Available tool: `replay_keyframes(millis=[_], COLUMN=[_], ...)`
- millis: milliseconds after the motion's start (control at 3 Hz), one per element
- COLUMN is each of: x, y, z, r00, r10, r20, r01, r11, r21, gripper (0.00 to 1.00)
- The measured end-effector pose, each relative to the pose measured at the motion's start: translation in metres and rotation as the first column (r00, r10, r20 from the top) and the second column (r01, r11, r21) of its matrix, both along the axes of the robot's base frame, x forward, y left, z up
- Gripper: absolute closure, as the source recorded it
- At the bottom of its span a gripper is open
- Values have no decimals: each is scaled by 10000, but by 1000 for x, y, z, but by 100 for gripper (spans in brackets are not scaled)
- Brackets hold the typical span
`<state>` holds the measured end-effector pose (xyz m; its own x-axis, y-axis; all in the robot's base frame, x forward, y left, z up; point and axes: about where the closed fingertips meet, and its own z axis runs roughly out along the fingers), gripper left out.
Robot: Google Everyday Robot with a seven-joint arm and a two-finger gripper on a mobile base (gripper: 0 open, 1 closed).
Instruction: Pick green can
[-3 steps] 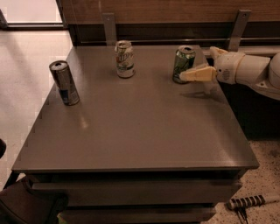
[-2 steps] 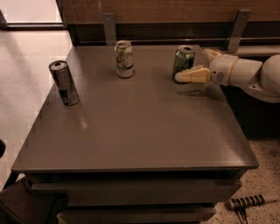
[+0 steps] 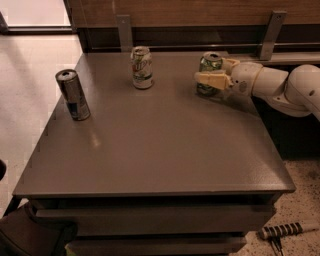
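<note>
Far right, hand (image 3: 212,73) around upright green can (image 3: 210,62).

Cream jaws flank the green can (image 3: 210,63) (pale markings, silver top).

We seem to be in an office or lab: grey desk (image 3: 150,155), speckled floor (image 3: 307,200), wood wall panel (image 3: 200,12) with metal brackets (image 3: 124,31). The hand (image 3: 212,71) sits at the desk's far right.
</note>
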<state>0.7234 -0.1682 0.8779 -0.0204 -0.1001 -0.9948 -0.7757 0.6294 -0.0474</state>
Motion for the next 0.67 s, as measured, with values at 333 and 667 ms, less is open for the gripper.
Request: replay_keyframes(millis=[333, 667], x=[1, 1], y=[4, 7], z=[0, 0], r00=[10000, 9999], r10=[59, 105], r20=[15, 12], r01=[-59, -105], r11=[10000, 9999], r21=[17, 24], gripper=[59, 82])
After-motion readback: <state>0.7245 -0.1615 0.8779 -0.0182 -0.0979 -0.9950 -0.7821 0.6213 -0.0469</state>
